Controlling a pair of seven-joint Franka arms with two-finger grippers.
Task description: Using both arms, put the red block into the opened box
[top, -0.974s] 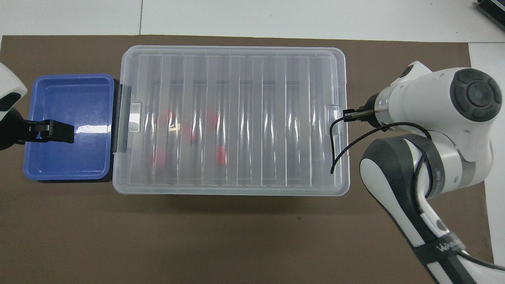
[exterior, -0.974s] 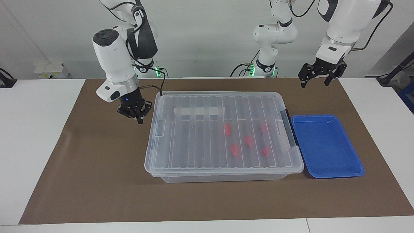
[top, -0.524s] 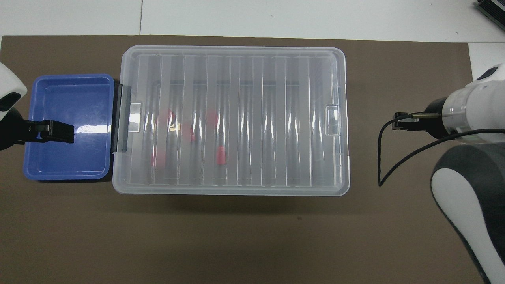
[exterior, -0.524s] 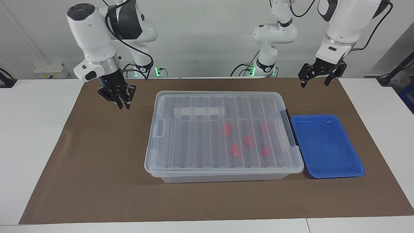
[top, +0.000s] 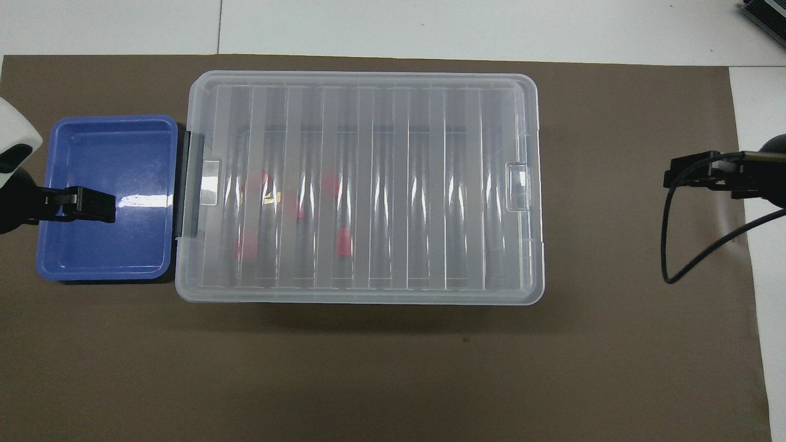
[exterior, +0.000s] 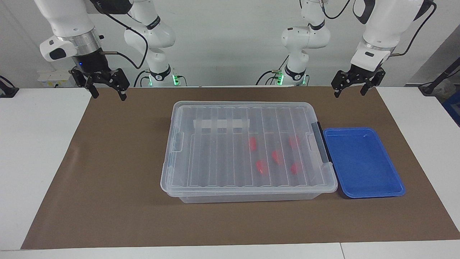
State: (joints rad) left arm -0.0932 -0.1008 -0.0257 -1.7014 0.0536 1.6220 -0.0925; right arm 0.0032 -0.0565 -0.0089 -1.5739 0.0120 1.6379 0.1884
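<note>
The box point(exterior: 248, 196) is a large clear bin in the middle of the brown mat, and its ribbed lid point(top: 368, 80) lies flat on it. Several red blocks point(exterior: 276, 157) show through the lid point(top: 345, 240) in the half toward the left arm's end. My right gripper point(exterior: 109, 94) hangs open and empty in the air over the mat's edge at the right arm's end point(top: 694, 174), well clear of the box. My left gripper point(exterior: 349, 92) waits open and empty, raised at the left arm's end, and in the overhead view point(top: 92, 204) it overlaps the blue tray.
A shallow blue tray point(exterior: 363, 162) with nothing in it sits against the box's black handle bar point(exterior: 321, 144) at the left arm's end. The brown mat point(exterior: 107, 172) covers most of the white table. A black cable point(top: 669, 245) loops from the right wrist.
My right gripper has risen from beside the box's end, swung out toward the right arm's end of the table, and opened. The left arm, box and blocks have not moved.
</note>
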